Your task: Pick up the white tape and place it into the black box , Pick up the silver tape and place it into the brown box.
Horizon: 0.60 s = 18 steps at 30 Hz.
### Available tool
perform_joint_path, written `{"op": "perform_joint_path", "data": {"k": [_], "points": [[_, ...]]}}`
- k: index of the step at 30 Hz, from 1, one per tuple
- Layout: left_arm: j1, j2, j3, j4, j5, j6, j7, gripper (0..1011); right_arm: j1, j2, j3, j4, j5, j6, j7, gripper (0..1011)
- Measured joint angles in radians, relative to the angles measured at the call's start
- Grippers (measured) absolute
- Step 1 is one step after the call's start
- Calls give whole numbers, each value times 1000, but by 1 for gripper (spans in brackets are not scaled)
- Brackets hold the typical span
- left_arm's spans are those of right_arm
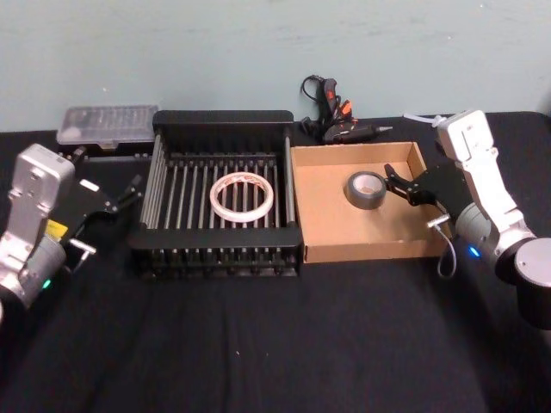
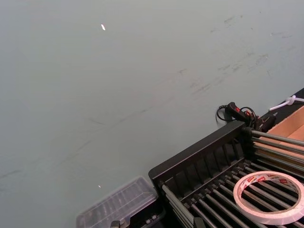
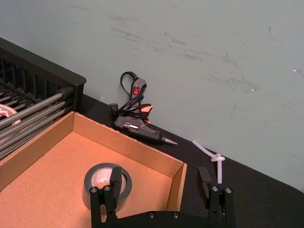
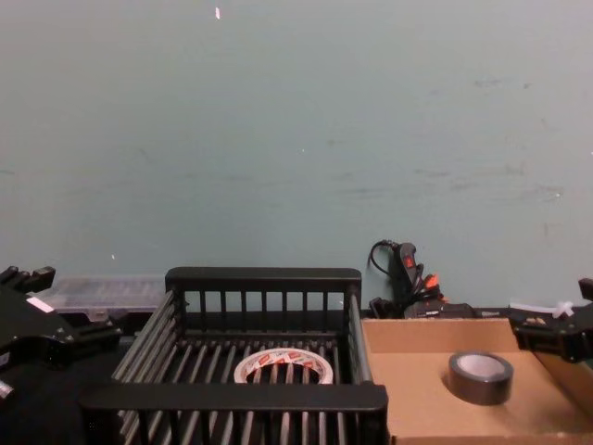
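Head view shows both placements made, as far as can be judged: the white tape (image 1: 243, 197) lies flat on the slatted floor of the black box (image 1: 222, 122), near its middle, and the silver tape (image 1: 366, 189) lies flat on the floor of the brown box (image 1: 362, 251), near the middle of the tray. Neither roll is gripped by anything.

The right end effector (image 1: 398, 181) hangs over the right side of the brown box, just beside the silver tape; the right wrist view shows its two fingers (image 3: 109, 190) spread apart with nothing between them, one over the roll's near edge and the other past the tray's wall. The left end effector (image 1: 133, 191) sits over the bench (image 1: 275, 344) just outside the left wall of the black box, its black fingers parted and empty, well apart from the white tape.

In the chest view the white tape (image 4: 283, 365) rests low behind the crate's front rim and the silver tape (image 4: 481, 375) sits on the cardboard floor. A glue gun (image 1: 337, 120) and a clear plastic case (image 1: 108, 125) lie at the back of the bench, untouched.

By my reading nothing of the sorting is left; what remains is only for both arms to pull clear
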Motion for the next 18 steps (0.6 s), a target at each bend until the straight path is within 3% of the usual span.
{"op": "perform_joint_path", "data": {"k": [18], "points": [[0, 0, 0, 0, 0, 0, 0, 1001, 0, 0, 0, 0, 0, 0, 0, 1002]]}}
